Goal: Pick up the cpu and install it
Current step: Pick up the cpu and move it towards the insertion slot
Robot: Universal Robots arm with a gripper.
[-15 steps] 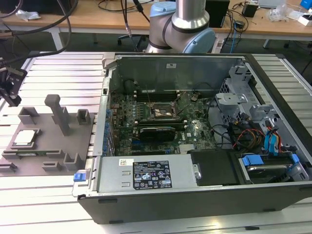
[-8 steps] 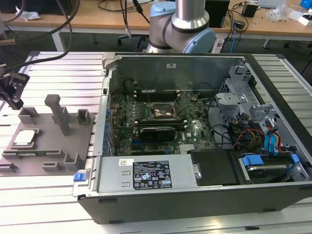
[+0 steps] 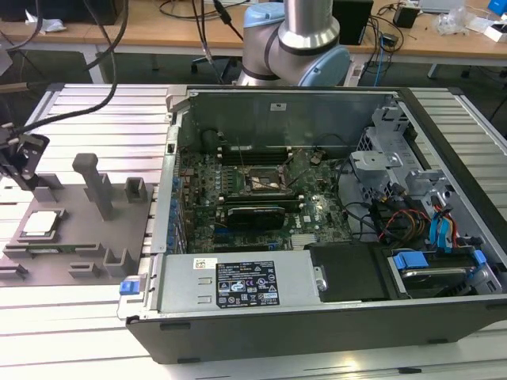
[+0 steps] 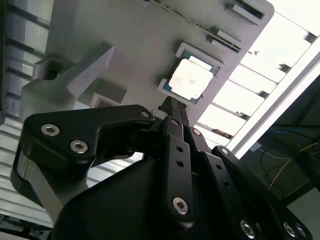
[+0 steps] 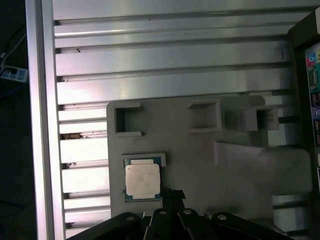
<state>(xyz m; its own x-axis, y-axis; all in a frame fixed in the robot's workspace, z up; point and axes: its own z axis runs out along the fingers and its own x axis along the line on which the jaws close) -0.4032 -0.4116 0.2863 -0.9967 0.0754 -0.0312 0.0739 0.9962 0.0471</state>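
Square, silver-topped cpu [image 5: 142,180]; matte grey tray [image 5: 200,165]

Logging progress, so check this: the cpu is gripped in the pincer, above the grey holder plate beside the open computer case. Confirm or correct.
Wrong on one point: the cpu is not gripped in the pincer; it lies in its pocket on the grey holder plate, as the first wrist view shows. The pincer hangs above that plate, beside the open computer case.
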